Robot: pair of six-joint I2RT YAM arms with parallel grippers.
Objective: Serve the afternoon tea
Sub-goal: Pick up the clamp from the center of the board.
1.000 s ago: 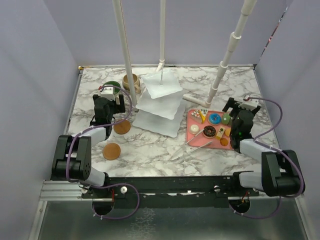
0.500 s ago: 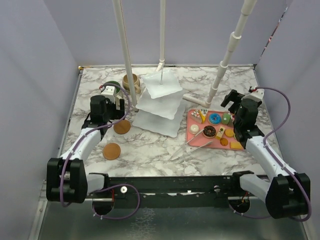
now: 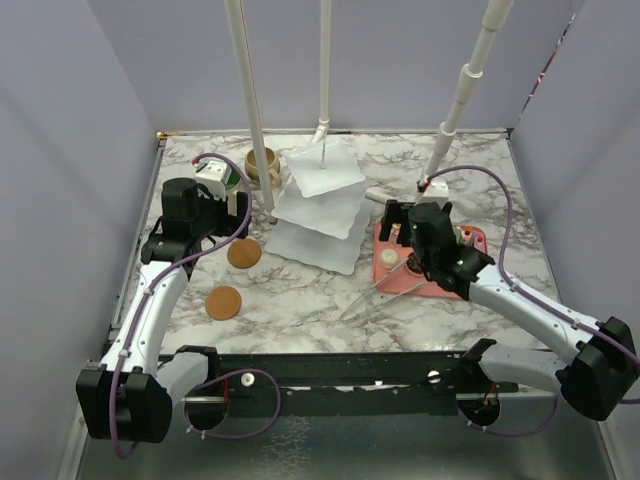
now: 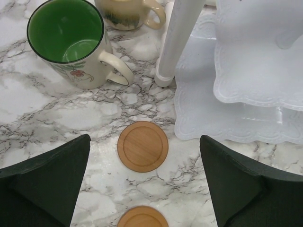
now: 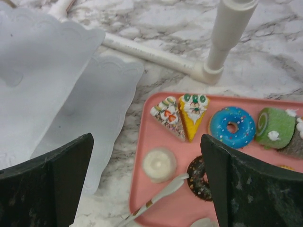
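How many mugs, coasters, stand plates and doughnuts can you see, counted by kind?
Mugs: 2, green-lined mug, beige mug
Coasters: 2, far coaster, near coaster
Stand plates: 3, top plate, middle plate, bottom plate
Doughnuts: 2, blue doughnut, chocolate doughnut
Total: 9

Left of the stand (image 3: 320,212), which has 3 plates (image 3: 325,170), are 2 mugs (image 4: 66,38) and 2 coasters (image 4: 142,146). Right of the stand, 1 pink tray (image 5: 150,144) shows 2 cake wedges (image 5: 193,113), 2 donuts (image 5: 231,126), 1 green roll (image 5: 277,127) and 1 white round cake (image 5: 159,164).
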